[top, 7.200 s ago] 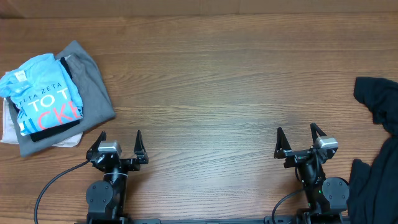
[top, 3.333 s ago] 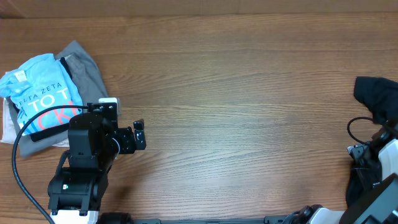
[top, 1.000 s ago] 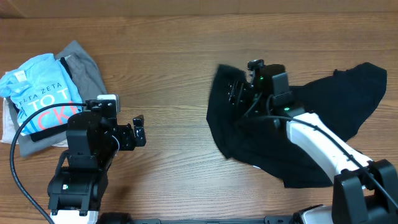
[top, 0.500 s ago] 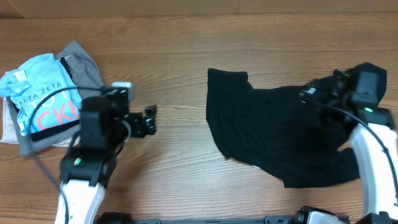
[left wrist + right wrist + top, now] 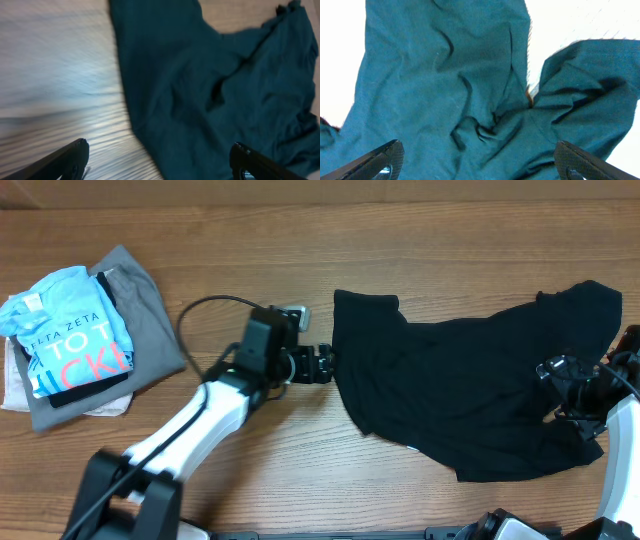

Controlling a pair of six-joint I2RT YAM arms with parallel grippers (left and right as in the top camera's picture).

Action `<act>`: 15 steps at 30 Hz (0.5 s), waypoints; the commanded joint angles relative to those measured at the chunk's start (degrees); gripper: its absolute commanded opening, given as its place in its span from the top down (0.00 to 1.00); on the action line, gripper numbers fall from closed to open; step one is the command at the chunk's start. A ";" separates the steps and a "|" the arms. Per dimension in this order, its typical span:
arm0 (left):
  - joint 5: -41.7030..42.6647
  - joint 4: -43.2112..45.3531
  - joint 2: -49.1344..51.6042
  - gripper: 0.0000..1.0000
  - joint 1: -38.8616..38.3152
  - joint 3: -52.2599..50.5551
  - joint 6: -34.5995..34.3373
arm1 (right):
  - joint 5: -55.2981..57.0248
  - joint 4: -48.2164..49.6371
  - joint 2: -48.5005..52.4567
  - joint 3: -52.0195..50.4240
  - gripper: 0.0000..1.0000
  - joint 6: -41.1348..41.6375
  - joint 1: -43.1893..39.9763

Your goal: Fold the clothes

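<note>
Stack of folded clothes [image 5: 60,395] at left end of table [image 5: 300,260]. T-shirt [image 5: 70,330] on top of stack; larger garment [image 5: 150,320] under it, sticking out right and behind. Unfolded garment [image 5: 450,400] spread over right half, from centre to right edge, well apart from stack. Left gripper [image 5: 322,365] between the two, just beside unfolded garment's left edge. Right gripper [image 5: 558,372] over unfolded garment's right part, near table's right edge.

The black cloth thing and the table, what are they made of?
The black garment looks like soft, matte fabric, maybe cotton knit: it lies limp and bunches into wrinkles. The table looks like wood or wood-look laminate: brown grain lines, smooth with a slight sheen. The pictures can't settle which.
</note>
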 commanded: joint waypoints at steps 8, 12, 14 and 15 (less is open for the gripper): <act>3.30 7.89 11.39 0.11 -4.39 1.03 -11.74 | 0.85 -0.85 -0.83 1.09 0.00 -4.39 -0.17; 3.32 11.17 14.27 0.21 -5.62 1.03 -14.91 | 0.85 -0.96 -0.83 1.09 0.00 -4.39 -0.17; 3.15 12.17 14.84 0.34 -5.86 1.03 -14.86 | 0.87 -1.25 -0.83 1.09 0.00 -4.39 -0.17; 2.78 12.39 14.95 0.41 -5.84 1.03 -14.86 | 0.87 -1.31 -0.83 1.09 0.00 -4.39 -0.17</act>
